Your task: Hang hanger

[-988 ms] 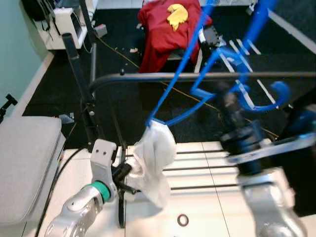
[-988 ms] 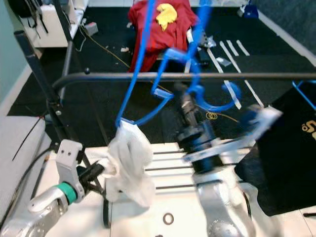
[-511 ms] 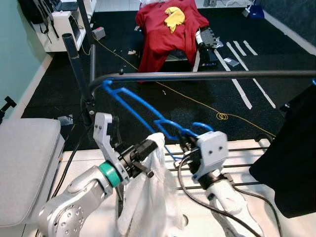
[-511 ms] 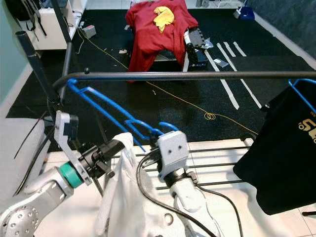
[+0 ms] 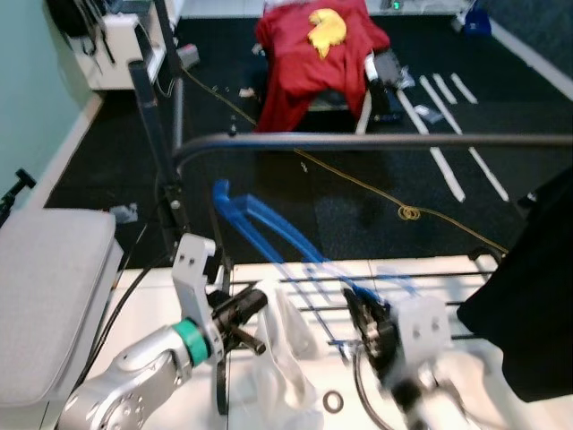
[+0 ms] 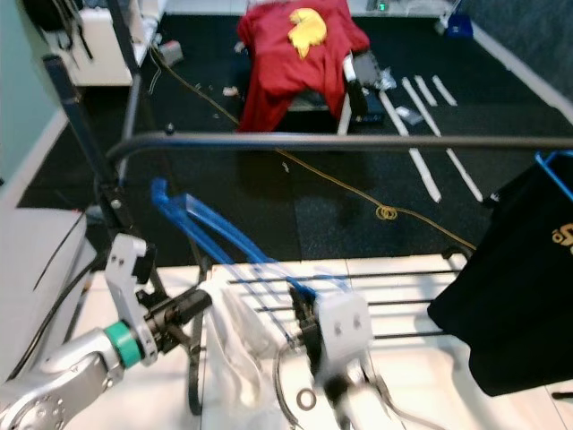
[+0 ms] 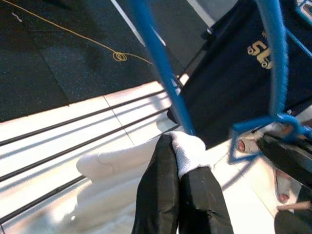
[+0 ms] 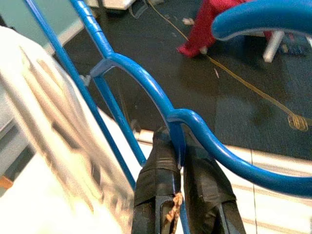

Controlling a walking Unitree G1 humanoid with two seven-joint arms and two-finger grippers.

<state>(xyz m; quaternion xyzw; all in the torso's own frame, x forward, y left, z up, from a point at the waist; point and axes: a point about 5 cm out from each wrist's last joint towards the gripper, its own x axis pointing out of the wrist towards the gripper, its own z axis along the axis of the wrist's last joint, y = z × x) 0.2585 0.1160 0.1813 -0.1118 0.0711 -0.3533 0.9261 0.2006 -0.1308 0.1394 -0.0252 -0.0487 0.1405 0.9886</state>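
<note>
A blue plastic hanger [image 5: 269, 231] slants below the dark clothes rail [image 5: 376, 140], with a white garment [image 5: 288, 348] drooping from my left gripper. My left gripper [image 5: 251, 310] is shut on a fold of that white cloth [image 7: 187, 147], beside the hanger's blue bar [image 7: 157, 63]. My right gripper [image 5: 360, 312] is blurred in the eye views. In the right wrist view its fingers [image 8: 161, 170] are shut on the hanger's blue neck [image 8: 175, 139], under the hook [image 8: 258, 17]. The hook hangs on nothing.
A black shirt [image 5: 535, 296] hangs from the rail at the right. The rack's upright post [image 5: 157, 134] stands at the left, beside a grey cushion [image 5: 49, 296]. A red shirt [image 5: 313, 49] drapes a chair beyond. A yellow cable [image 5: 407, 213] lies on the dark floor.
The hanger has come down from above the rail to below it. In the last half second the right gripper sank further with the hanger, while the left rose a little with the garment; the right arm is now blurred with motion.
</note>
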